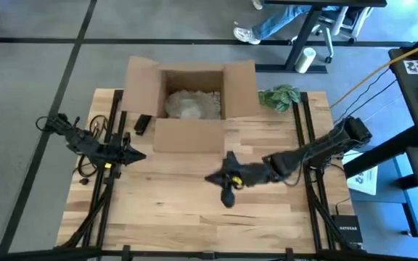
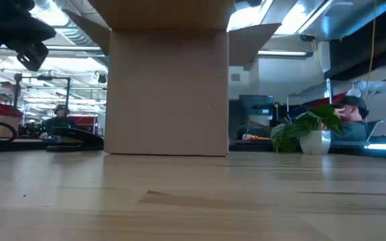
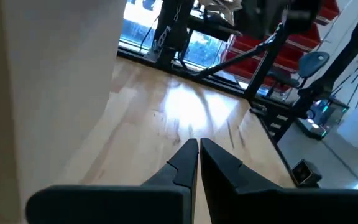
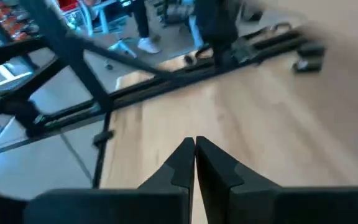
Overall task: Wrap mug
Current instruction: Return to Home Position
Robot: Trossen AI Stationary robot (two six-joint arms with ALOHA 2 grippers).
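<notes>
Judged nearly finished: wrapped mug (image 1: 189, 106) lying inside the open cardboard box (image 1: 231, 90) at the far middle of the surface (image 1: 194, 225), a pale bubble-wrap bundle between the flaps, touched by neither arm. Only the retreat left to do.

Right end effector (image 1: 212, 178) hanging over mid-surface, just in front of the box and apart from it, fingers (image 4: 182, 163) pressed together on nothing. Left end effector (image 1: 138, 154) parked near the left rail, off the box's left front corner, fingers (image 3: 182, 165) likewise together and empty.

To do the retreat well:
- Keep both pairs of fingers together.
- Raise the right wrist before drawing it back, so as to clear the folded-out front flap and avoid nudging the box.
- Fold the right arm toward its own side in one smooth arc, well away from the potted plant (image 1: 280, 96) just beside the box's right wall.
- Avoid dragging fingertips along the wood.
- Leave the left arm much as it is — probably little travel needed there.

Counted: one box, one wrapped bundle in it, two arms, two end effectors, one plant, one small black object (image 1: 142, 125) on the surface just left of the box.
</notes>
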